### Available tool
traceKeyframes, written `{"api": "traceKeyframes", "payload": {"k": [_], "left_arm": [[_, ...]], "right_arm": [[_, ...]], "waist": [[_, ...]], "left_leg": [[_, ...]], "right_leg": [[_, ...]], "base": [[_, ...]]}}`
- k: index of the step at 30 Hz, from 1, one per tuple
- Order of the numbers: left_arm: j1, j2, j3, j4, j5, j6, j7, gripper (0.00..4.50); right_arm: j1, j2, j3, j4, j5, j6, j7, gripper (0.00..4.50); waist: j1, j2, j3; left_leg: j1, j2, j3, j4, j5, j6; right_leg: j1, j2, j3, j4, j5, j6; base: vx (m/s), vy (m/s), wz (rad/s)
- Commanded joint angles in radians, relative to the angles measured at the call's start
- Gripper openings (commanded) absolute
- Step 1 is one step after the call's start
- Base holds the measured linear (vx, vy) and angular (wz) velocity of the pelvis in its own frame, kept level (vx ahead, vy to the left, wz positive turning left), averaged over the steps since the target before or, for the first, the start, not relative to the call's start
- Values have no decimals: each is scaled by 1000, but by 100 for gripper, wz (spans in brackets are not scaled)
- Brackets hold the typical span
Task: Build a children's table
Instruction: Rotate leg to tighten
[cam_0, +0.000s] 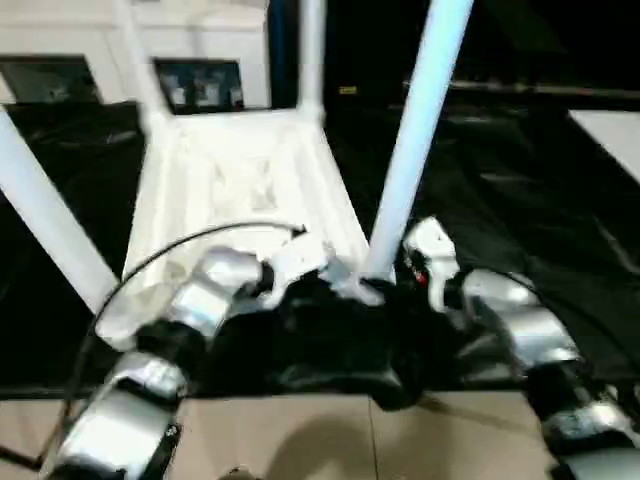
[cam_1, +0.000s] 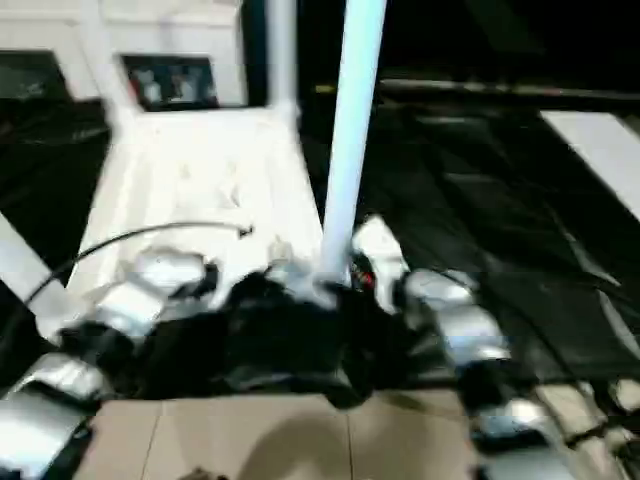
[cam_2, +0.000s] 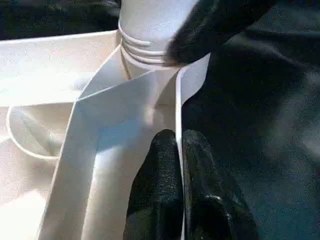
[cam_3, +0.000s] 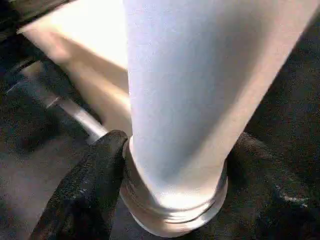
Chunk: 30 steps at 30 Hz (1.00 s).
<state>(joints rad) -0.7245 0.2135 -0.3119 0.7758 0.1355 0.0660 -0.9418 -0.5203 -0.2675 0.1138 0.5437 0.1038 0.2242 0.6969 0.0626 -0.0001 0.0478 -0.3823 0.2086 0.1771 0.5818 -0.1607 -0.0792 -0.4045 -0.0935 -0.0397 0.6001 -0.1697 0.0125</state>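
Note:
The white tabletop (cam_0: 240, 180) lies upside down on black cloth, ribbed underside up. White legs stand in its corner sockets: one near right (cam_0: 415, 140), one near left (cam_0: 50, 225), and two at the far corners (cam_0: 312, 60). My left gripper (cam_2: 179, 137) is shut on the tabletop's thin rim wall beside the near right socket. My right gripper (cam_3: 175, 165) has a black finger (cam_3: 95, 175) on each side of that near right leg (cam_3: 190, 90), closed on its ringed base just above the socket. One of its fingers (cam_2: 210, 25) presses against the leg's ringed base in the left wrist view.
A white cabinet with glass doors (cam_0: 60, 60) stands behind the tabletop. Wrinkled black cloth (cam_0: 520, 180) covers the ground around it. Tan floor tiles (cam_0: 300, 440) run along the near edge. A white panel (cam_0: 615, 130) lies at far right. A black cable (cam_0: 170, 250) arcs over my left forearm.

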Motion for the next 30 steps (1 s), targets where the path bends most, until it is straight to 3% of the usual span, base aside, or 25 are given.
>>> {"api": "traceKeyframes", "payload": {"k": [1,5,10,15,16,17,18,23,27,30], "left_arm": [[-30,-63,-2,66,20,50,125,0],[-72,-125,16,124,26,105,252,0],[-107,-204,0,193,63,113,366,0],[-116,-202,-2,222,73,88,378,0],[-117,-197,-2,225,72,84,377,0],[-119,-195,-2,230,72,78,378,0],[-119,-188,-2,232,71,72,371,0],[-117,-166,-6,237,75,6,324,0],[-105,-122,-18,234,79,-71,250,0],[-95,-80,-39,227,82,-160,161,0]], "right_arm": [[-41,64,-86,82,10,62,-234,272],[-72,123,-106,137,-6,47,-384,272],[-140,198,-80,250,-71,-41,-542,272],[-163,219,-104,277,-54,-58,-536,272],[-162,222,-115,275,-42,-66,-527,325],[-164,225,-121,279,-36,-74,-526,338],[-166,224,-122,280,-37,-90,-525,340],[-177,200,-123,279,-33,-152,-476,366],[-82,126,-112,78,24,-93,-276,366],[10,41,-105,-69,62,-55,-157,366]], "waist": [[0,-4,-59],[-14,-5,-61],[-18,-3,-65],[-17,-5,-66],[-17,-4,-67],[-16,-5,-66],[-16,-1,-66],[-15,-3,-65],[-6,1,-66],[13,-1,-66]], "left_leg": [[20,7,3,-74,-312,-11],[16,5,-2,-74,-343,-20],[12,2,-5,-73,-317,-14],[9,2,-2,-71,-288,16],[10,3,-1,-70,-281,22],[10,3,-1,-70,-280,25],[11,3,-1,-71,-284,24],[12,4,-1,-73,-305,23],[11,4,0,-72,-277,44],[14,10,0,-71,-232,64]], "right_leg": [[35,-33,22,-79,-333,-193],[35,-34,19,-88,-380,-167],[38,-33,17,-86,-326,-177],[43,-31,17,-80,-249,-194],[43,-32,18,-79,-236,-198],[43,-32,17,-79,-235,-202],[43,-33,17,-79,-240,-204],[43,-33,16,-84,-264,-203],[48,-31,18,-81,-221,-201],[52,-34,20,-77,-154,-202]], "base": [[0,0,0],[0,0,0],[0,0,0],[0,0,0],[0,0,0],[0,0,0],[0,0,0],[0,0,0],[0,0,0],[0,0,0]]}}
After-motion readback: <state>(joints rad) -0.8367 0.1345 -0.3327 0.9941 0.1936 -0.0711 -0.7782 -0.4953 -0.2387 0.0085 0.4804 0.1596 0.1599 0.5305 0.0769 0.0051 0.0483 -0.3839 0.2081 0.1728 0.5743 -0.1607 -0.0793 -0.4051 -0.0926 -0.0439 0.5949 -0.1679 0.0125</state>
